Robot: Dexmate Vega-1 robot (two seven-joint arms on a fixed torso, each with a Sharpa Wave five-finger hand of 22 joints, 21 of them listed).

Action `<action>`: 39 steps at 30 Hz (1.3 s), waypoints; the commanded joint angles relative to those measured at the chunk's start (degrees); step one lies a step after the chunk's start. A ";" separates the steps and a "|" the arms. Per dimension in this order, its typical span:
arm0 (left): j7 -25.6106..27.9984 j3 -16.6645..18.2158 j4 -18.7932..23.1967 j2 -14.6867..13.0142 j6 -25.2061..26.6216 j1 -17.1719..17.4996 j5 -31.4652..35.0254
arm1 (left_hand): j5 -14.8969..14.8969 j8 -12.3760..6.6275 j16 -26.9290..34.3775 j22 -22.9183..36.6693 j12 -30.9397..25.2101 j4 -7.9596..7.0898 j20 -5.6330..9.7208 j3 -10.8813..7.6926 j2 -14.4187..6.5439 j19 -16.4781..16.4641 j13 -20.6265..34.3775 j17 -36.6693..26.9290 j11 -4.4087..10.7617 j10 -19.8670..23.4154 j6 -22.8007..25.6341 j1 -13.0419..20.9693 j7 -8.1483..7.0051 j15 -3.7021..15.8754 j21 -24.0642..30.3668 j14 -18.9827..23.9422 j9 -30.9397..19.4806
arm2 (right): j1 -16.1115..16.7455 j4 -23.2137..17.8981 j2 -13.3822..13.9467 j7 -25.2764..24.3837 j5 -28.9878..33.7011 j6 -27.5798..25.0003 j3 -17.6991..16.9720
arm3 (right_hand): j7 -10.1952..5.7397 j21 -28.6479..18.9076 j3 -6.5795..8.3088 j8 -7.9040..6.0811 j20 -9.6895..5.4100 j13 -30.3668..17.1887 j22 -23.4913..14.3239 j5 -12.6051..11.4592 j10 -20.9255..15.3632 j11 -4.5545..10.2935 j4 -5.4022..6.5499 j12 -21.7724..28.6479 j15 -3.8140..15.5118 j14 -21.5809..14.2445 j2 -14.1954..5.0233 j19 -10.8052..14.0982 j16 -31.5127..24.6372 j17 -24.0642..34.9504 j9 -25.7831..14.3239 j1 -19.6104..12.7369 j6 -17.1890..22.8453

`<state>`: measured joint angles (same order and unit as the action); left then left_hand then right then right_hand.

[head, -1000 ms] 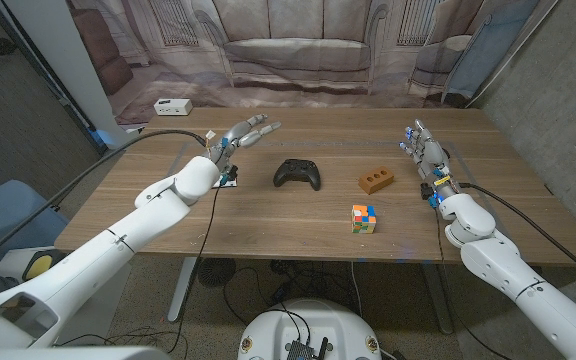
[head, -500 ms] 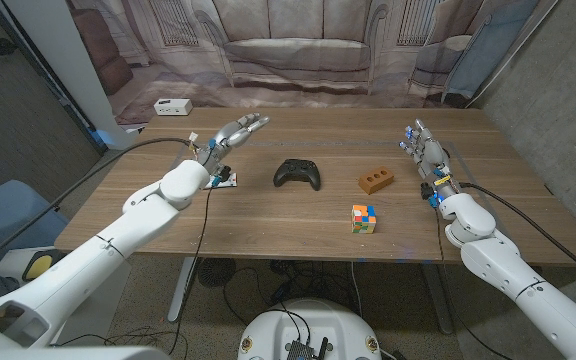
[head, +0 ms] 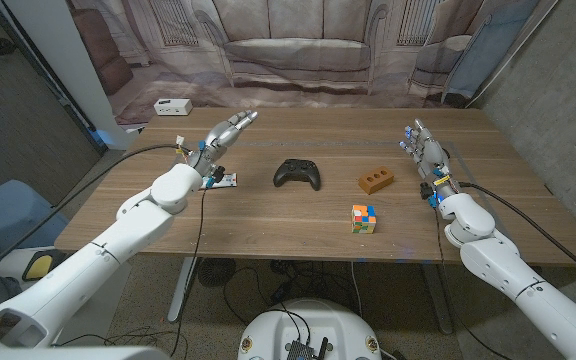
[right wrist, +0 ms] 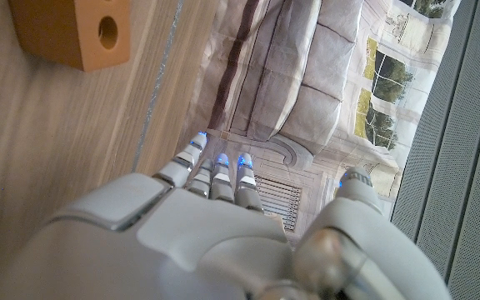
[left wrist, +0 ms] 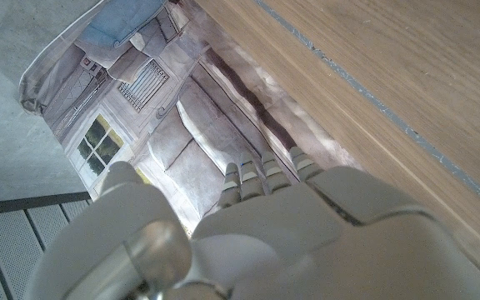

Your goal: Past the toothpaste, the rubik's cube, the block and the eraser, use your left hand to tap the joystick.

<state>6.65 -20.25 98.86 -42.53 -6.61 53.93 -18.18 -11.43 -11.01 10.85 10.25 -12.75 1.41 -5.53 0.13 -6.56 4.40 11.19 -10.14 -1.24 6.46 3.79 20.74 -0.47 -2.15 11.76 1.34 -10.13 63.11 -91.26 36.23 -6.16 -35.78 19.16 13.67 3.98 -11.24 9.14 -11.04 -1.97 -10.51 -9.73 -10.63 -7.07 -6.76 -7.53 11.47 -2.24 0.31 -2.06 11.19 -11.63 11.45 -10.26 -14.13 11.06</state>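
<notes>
The black joystick lies at the table's middle. To its right sits a brown block with three holes, which also shows in the right wrist view. A rubik's cube stands nearer the front edge. My left hand hovers left of the joystick and well apart from it, holding nothing, fingers stretched toward the back; its back shows in the left wrist view. A small white and blue item lies under that wrist. My right hand stands at the right, fingers straight and apart, holding nothing.
A white box sits on the table's back left corner. A black cable runs along my left arm. A printed backdrop of a sofa hangs behind the wooden table.
My left hand and forearm have swung leftward and a little back, away from the joystick. The right arm and the objects have stayed put.
</notes>
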 commanded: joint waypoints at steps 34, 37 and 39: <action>-13.82 3.06 -10.94 6.02 -11.00 1.74 -22.84 | 0.27 0.32 0.24 0.16 -0.12 -0.17 0.95 0.52 0.56 -1.64 0.02 -0.13 -1.66 0.95 0.05 -1.19 3.48 -1.05 0.51 1.46 -0.10 | -0.11 -1.14 2.02 2.34 1.93 0.68 0.79 | 0.27 -0.03 -0.33 0.06 -0.08 -0.29 -0.15 0.00 -0.39 -1.23 -0.14 0.09 -0.65 -0.02 -0.05 0.19 -0.10 0.18 -0.31 -0.17 0.07; -15.20 2.75 -11.86 6.23 -10.41 1.21 -23.91 | 0.27 0.32 0.14 0.16 -0.07 -0.19 0.93 0.54 0.57 -1.65 0.01 -0.13 -1.69 0.89 0.03 -1.25 3.51 -1.21 0.49 1.26 -0.10 | -0.38 -1.04 2.00 2.54 1.97 0.58 0.98 | 0.16 -0.03 -0.39 0.06 -0.04 -0.29 -0.15 0.01 -0.47 -1.31 -0.13 0.11 -0.67 -0.10 0.05 0.19 -0.12 0.19 -0.31 -0.12 0.09; -15.72 2.53 -12.33 6.36 -10.01 0.90 -24.30 | 0.27 0.33 0.10 0.16 0.05 -0.21 0.93 0.56 0.57 -1.69 0.01 -0.14 -2.03 0.66 0.00 -1.31 3.56 -1.34 0.47 1.22 -0.09 | -0.78 -0.80 2.02 2.84 2.15 0.49 1.23 | 0.16 -0.03 -0.42 0.05 -0.01 -0.29 -0.15 0.02 -0.57 -1.28 -0.13 0.14 -0.65 -0.13 0.10 0.22 -0.13 0.19 -0.31 -0.09 0.11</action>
<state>-4.24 -17.26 89.49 -37.39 -17.22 56.00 -37.39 -11.23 -10.80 10.85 10.25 -12.75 1.09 -4.50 0.45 -5.88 2.94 11.20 -10.14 -2.59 7.14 3.67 20.06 2.88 -2.75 11.76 2.57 -10.13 63.16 -92.14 37.98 -3.77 -34.46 19.69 14.20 4.20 -11.24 8.90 -11.04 -2.05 -10.51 -9.73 -10.63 -7.47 -7.59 -7.78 11.47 -2.46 0.10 -2.06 11.27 -11.63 11.46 -10.26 -14.13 10.84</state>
